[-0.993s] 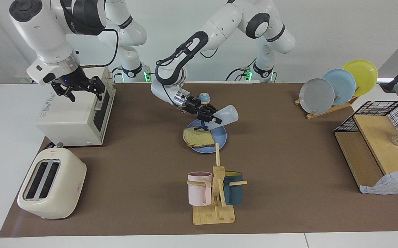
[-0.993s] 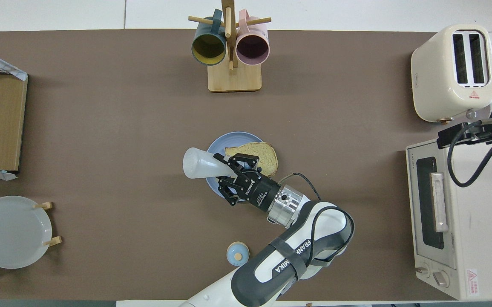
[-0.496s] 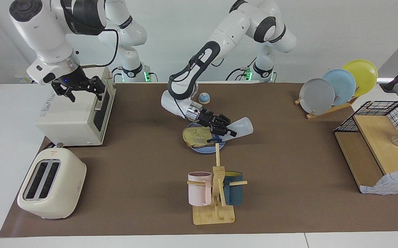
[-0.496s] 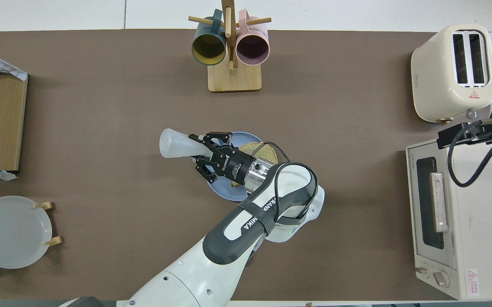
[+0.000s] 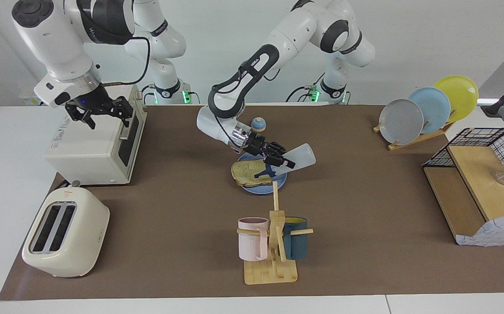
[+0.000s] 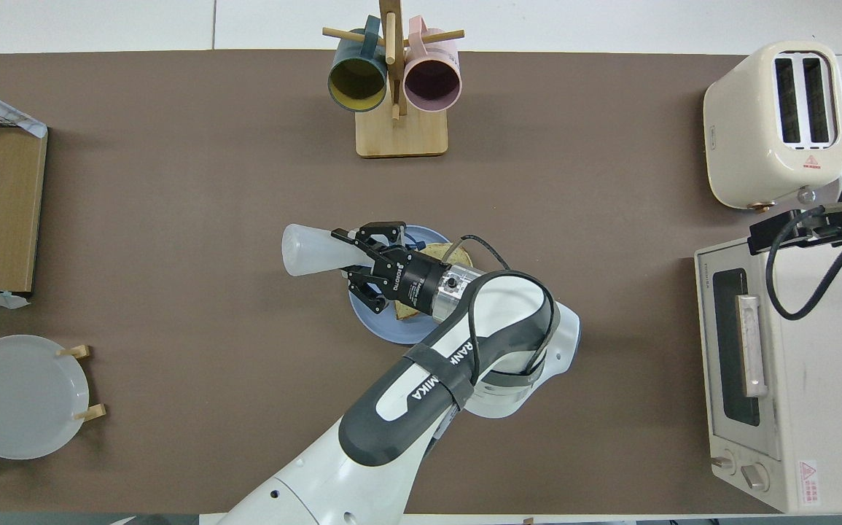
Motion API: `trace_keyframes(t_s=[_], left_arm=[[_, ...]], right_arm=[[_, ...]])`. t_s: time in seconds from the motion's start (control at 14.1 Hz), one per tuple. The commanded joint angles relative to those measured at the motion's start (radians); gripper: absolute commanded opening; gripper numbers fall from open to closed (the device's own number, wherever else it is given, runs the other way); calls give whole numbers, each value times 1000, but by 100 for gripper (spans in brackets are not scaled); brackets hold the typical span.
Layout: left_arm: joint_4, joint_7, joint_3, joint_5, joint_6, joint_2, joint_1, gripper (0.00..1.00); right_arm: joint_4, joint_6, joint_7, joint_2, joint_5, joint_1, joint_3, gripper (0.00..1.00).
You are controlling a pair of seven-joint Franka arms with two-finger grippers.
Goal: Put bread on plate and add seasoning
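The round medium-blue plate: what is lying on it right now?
On the round medium-blue plate lies one tan, brown-crusted bread slice. The left pincer, shut on a tipped translucent white seasoning bottle, hangs over it; overhead, pincer and wrist cover most of the slice.

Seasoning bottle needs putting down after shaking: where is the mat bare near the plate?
Bare mat lies between the plate and the plate rack, and between plate and toaster oven. Crowded toward the mug stand and bell.
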Motion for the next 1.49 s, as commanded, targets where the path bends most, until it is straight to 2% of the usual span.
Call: trace_keyframes(t_s=[0.0, 0.21, 0.35, 0.5, 0.64, 0.78, 0.85, 0.92, 1.06, 1.21, 1.42], left_arm=[[-33, -36, 7, -83, 15, -121, 25, 0], [-53, -5, 3, -106, 42, -208, 108, 0], [-84, 55, 3, -170, 143, -302, 209, 0], [-84, 46, 5, -294, 222, -398, 330, 0], [-82, 18, 8, -473, 312, -460, 454, 0], [-90, -49, 8, -668, 445, -491, 569, 0], [-93, -104, 8, -723, 505, -494, 599, 0], [-110, -165, 8, -768, 595, -494, 629, 0], [-224, -354, 8, -839, 824, -521, 668, 0], [-400, -487, 10, -844, 1112, -570, 697, 0], [-551, -549, 8, -844, 1416, -572, 743, 0]], right_arm=[[-7, 1, -14, -11, 1, -8, 4, 100], [-7, 1, -14, -11, 1, -8, 4, 100], [-7, 1, -14, -11, -1, -8, 4, 100], [-7, 1, -14, -11, 1, -8, 4, 100], [-7, 1, -14, -11, 1, -8, 3, 100], [-7, 1, -14, -11, 1, -8, 3, 100], [-7, 1, -14, -11, -1, -8, 3, 100], [-7, 1, -14, -11, 1, -8, 4, 100], [-7, 1, -14, -11, 1, -8, 3, 100], [-7, 1, -14, -11, 1, -8, 4, 100], [-7, 1, -14, -11, 1, -8, 4, 100]])
